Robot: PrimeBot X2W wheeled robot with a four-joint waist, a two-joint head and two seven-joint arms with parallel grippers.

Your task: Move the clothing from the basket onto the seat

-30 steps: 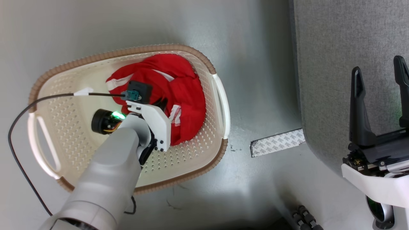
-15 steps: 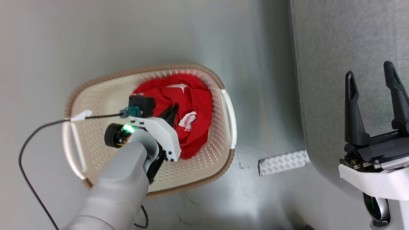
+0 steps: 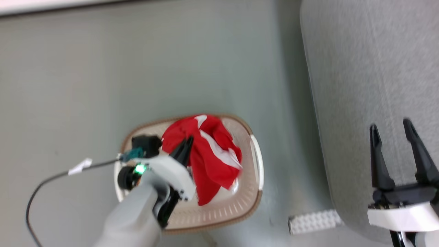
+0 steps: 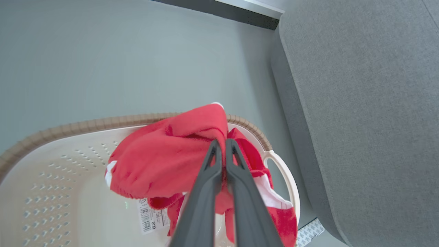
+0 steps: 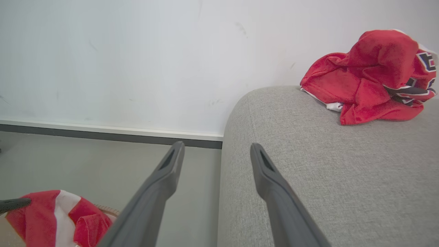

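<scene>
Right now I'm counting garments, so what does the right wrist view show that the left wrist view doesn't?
Right wrist view, not the left: a crumpled red jersey lying on the seat, and the open right gripper. Left wrist view, not the right: the holed inside of the basket and a barcode tag. Both: the seat, the grey floor, the basket's brown rim and the clothing held in the left gripper.

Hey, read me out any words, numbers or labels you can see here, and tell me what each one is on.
Nothing reads clearly.
White barcode tag under the hanging clothing: print too small.
Dark numerals on the red garment on the seat: folded, partly hidden, unreadable.
Patterned floor strip: blurred.
</scene>
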